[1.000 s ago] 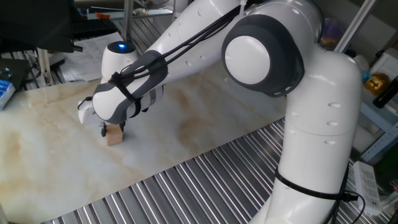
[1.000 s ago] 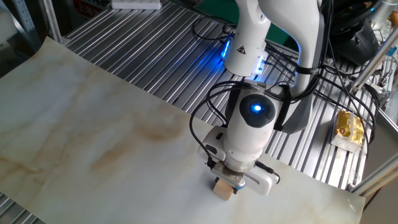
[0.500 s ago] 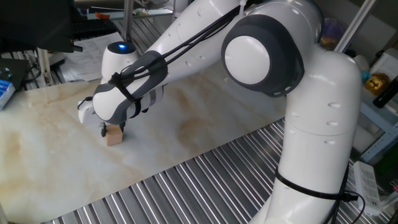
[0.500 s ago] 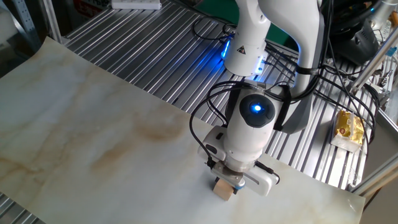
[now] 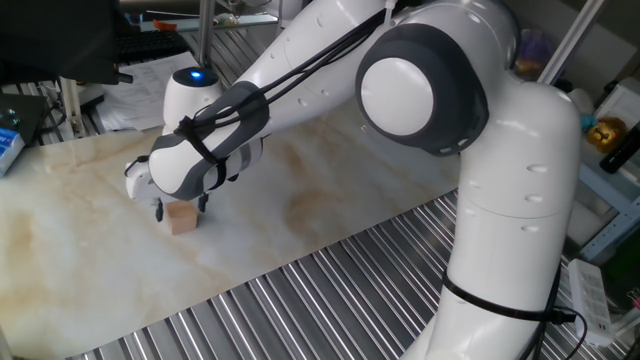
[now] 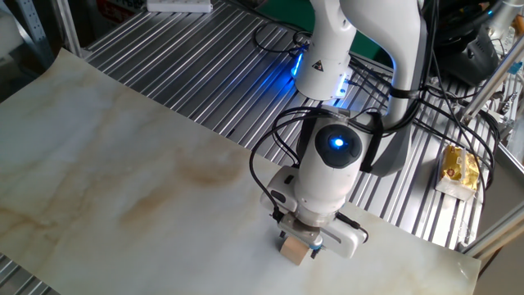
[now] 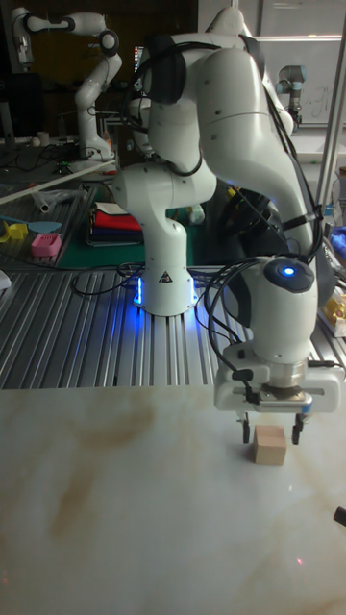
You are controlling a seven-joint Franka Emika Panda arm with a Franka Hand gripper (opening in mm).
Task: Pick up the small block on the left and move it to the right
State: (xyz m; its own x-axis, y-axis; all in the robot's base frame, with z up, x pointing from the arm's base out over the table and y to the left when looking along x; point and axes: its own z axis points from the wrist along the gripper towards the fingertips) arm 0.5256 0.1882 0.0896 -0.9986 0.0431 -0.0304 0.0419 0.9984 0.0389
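Observation:
The small block [image 7: 270, 446] is a plain light-tan wooden cube. It rests on the marble-patterned tabletop [image 7: 115, 500], right of centre in the tall fixed view. My gripper [image 7: 272, 432] hangs straight down over it, open. One dark fingertip stands on each side of the cube with a small gap to it. One fixed view shows the block [image 5: 182, 218] under the gripper [image 5: 181, 209] near the table's left part. From the other side, the block [image 6: 295, 250] peeks out below the gripper [image 6: 300, 239], whose wrist hides its top.
A ribbed metal bench [image 6: 188, 65] surrounds the marble sheet, and the arm's base [image 7: 163, 279] glows blue behind it. A yellow packet [image 6: 458, 168] lies off to the right. A dark object [image 7: 340, 516] pokes in at the table's right edge.
The fingers have spread apart from the block's sides; before they were pressed against it. The block and the arm stay where they were.

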